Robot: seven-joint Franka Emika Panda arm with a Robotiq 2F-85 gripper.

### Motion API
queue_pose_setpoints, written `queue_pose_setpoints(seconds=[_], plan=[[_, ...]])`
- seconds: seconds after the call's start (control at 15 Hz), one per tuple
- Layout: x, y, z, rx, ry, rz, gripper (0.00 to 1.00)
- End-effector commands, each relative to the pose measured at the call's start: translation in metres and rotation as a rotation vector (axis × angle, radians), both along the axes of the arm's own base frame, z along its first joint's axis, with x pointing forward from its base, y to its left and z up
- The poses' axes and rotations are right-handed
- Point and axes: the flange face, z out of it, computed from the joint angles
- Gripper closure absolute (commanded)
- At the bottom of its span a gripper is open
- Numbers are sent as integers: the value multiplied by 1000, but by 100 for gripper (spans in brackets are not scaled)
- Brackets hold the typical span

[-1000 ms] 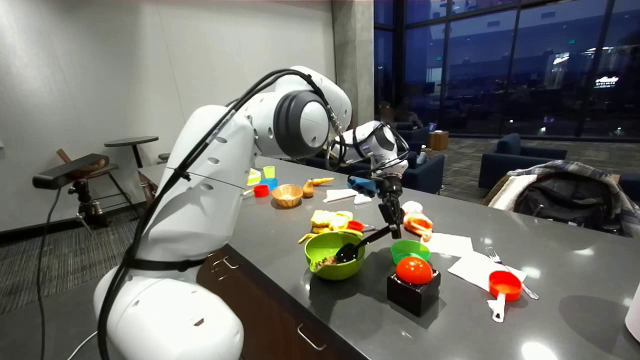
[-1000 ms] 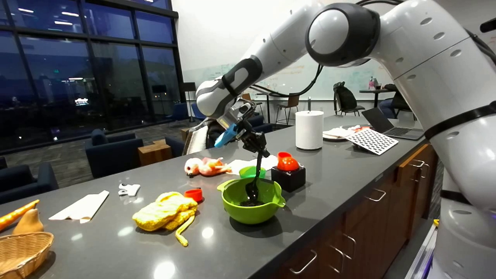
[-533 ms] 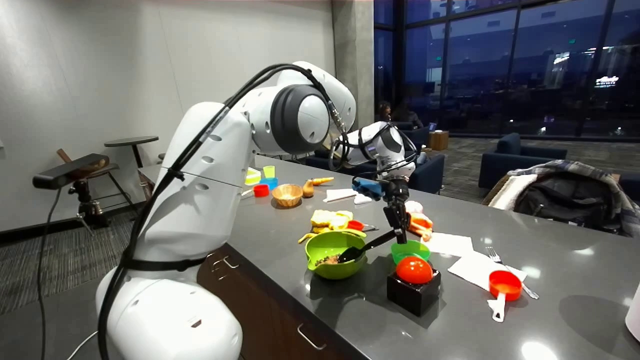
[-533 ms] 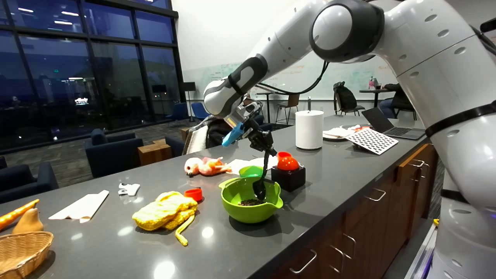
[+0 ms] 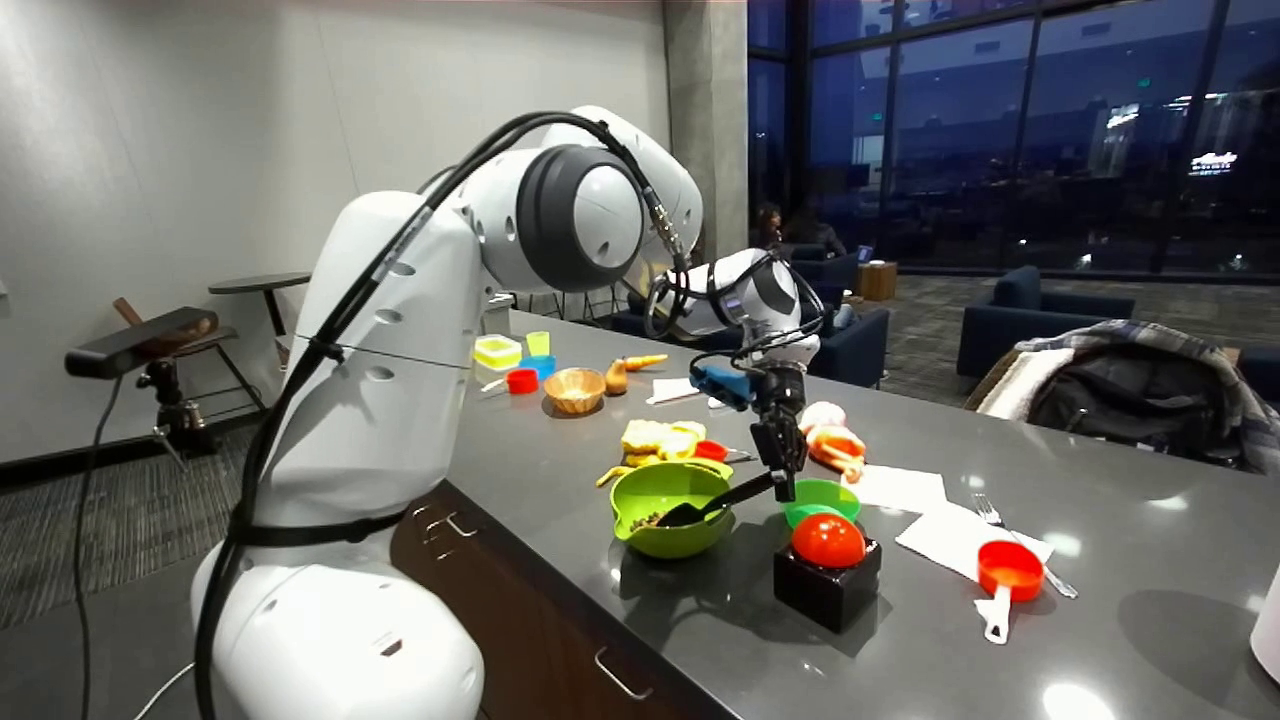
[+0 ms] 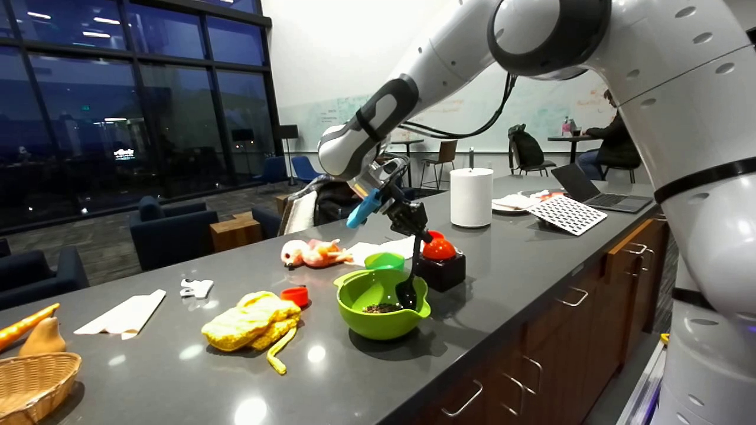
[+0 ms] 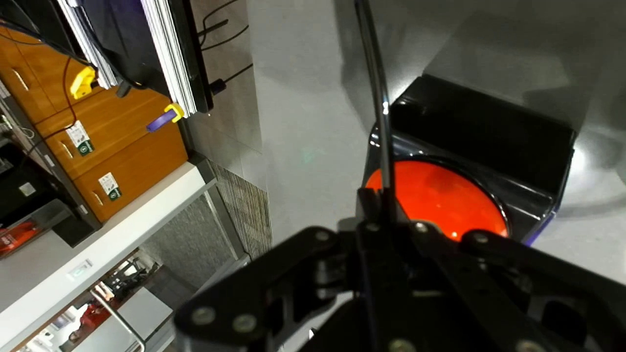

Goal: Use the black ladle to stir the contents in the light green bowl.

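My gripper (image 5: 785, 488) is shut on the handle end of the black ladle (image 5: 738, 494), beside and above the light green bowl (image 5: 668, 542). In an exterior view the gripper (image 6: 423, 237) holds the ladle (image 6: 415, 262) steeply, its scoop inside the bowl (image 6: 378, 326) near the spout side. The contents (image 6: 381, 308) are small dark brown bits at the bottom; the scoop rests at or next to them, exact contact unclear. In the wrist view the gripper (image 7: 384, 203) pinches the thin ladle handle (image 7: 375, 73); the scoop and bowl are out of that view.
A black box (image 5: 826, 594) with a red dome (image 5: 828, 541) stands close under the gripper. A small green bowl (image 6: 384, 261) sits behind the light green bowl. A yellow cloth (image 6: 251, 323), red cup (image 6: 295, 296) and pink toy (image 6: 317, 252) lie nearby on the counter.
The gripper and ladle have swung toward the box with the red dome. The scoop has moved across the bowl from its middle to the spout side. The bowl has stayed almost in place.
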Motion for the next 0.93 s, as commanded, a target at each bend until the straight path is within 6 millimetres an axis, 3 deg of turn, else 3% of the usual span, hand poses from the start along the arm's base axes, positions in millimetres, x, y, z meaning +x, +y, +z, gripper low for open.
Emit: queue_pose_setpoints(seconds=[0.0, 0.2, 0.87], plan=[[-22, 11, 5, 35, -6, -26, 99], [-26, 23, 0, 55, 5, -24, 99], [-10, 67, 0, 79, -11, 62, 99]])
